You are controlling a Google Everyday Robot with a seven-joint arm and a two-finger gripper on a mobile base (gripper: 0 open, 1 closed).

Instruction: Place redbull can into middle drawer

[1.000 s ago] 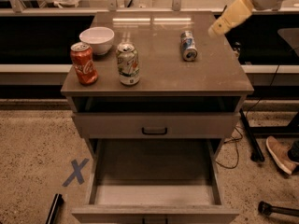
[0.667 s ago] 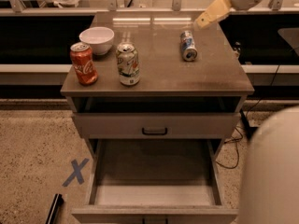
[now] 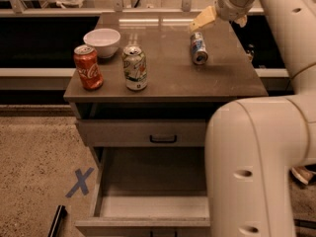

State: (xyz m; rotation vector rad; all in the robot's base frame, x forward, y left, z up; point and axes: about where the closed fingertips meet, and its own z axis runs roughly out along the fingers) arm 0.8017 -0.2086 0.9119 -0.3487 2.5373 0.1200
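The redbull can [image 3: 198,48] lies on its side on the right part of the grey cabinet top [image 3: 165,73], its silver end toward me. My gripper [image 3: 203,20] hangs just above and behind the can's far end, not touching it. The middle drawer [image 3: 153,206] is pulled open at the bottom of the view, with a pale floor; my white arm [image 3: 256,167] covers its right side.
A red Coca-Cola can [image 3: 88,67] and a white-green can [image 3: 135,67] stand upright on the left of the top, with a white bowl [image 3: 102,42] behind them. A shut drawer with a black loop handle [image 3: 163,139] sits above the open one. Blue tape X [image 3: 79,182] marks the floor.
My gripper has moved left and down from the back right corner to just above the redbull can. My arm now fills the right foreground. The cans and bowl have not moved.
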